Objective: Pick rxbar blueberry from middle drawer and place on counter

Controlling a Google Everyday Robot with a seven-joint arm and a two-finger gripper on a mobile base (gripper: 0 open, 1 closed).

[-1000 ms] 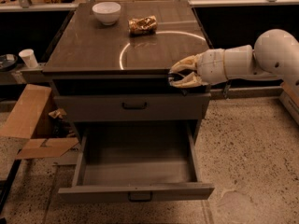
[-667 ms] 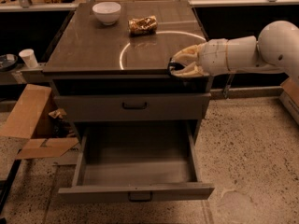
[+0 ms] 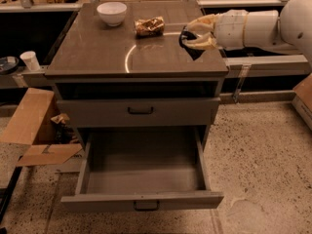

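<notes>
My gripper (image 3: 189, 37), with cream fingers on a white arm coming in from the right, is over the right edge of the counter (image 3: 92, 50). It is shut on the rxbar blueberry (image 3: 190, 49), a small dark bar that hangs between the fingers above the counter top. The middle drawer (image 3: 141, 201) is pulled fully out below, and its grey floor shows nothing inside. The counter carries a pale ring-shaped glare near its middle.
A white bowl (image 3: 112, 12) and a golden-brown snack packet (image 3: 149, 26) sit at the back of the counter. The upper drawer (image 3: 140, 111) is shut. An open cardboard box (image 3: 33, 128) lies on the floor at left, and a white cup (image 3: 30, 60) stands on a ledge.
My gripper has moved with the dark bar from beside the counter's front right corner up and back over its right edge. The drawer has stayed open.
</notes>
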